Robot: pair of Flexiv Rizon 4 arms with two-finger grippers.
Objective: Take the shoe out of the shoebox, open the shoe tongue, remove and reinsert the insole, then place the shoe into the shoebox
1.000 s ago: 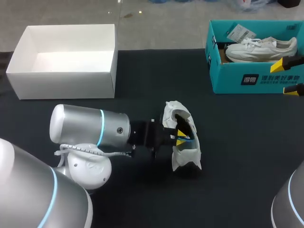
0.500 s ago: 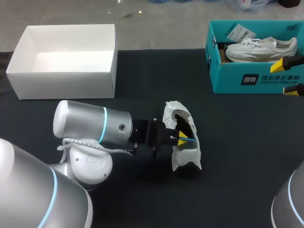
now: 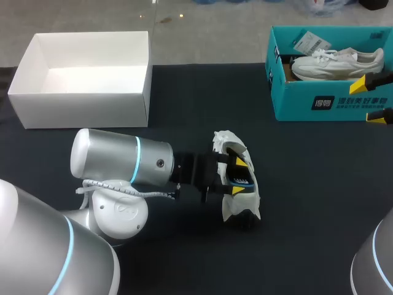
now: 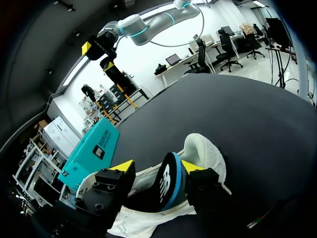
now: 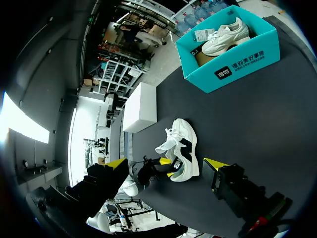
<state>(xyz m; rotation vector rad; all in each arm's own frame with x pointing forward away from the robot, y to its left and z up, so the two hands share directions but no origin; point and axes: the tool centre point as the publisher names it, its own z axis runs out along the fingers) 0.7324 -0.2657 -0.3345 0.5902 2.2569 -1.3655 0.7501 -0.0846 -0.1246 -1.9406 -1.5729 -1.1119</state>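
Observation:
A white and black shoe (image 3: 239, 206) stands on its sole on the dark table, its mouth facing up. My left gripper (image 3: 238, 177) is inside that mouth, open, its yellow tips apart. The black insole with a blue edge (image 4: 168, 181) stands on edge between the fingers, near one finger and clear of the other. Part of the shoe's white upper (image 4: 205, 151) shows just past the fingertips. My right gripper (image 3: 373, 98) hangs open at the right edge, in front of the teal shoebox (image 3: 325, 101). In the right wrist view the shoe (image 5: 181, 148) lies far ahead of that gripper (image 5: 166, 164).
A second white shoe (image 3: 338, 61) lies in the teal shoebox at the back right. An open white box (image 3: 80, 80) with nothing in it stands at the back left. The left arm's silver body (image 3: 116, 166) stretches across the table's front left.
My left gripper has opened inside the shoe and let go of the insole it was pinching. The left arm has shifted slightly right. The right arm has not moved.

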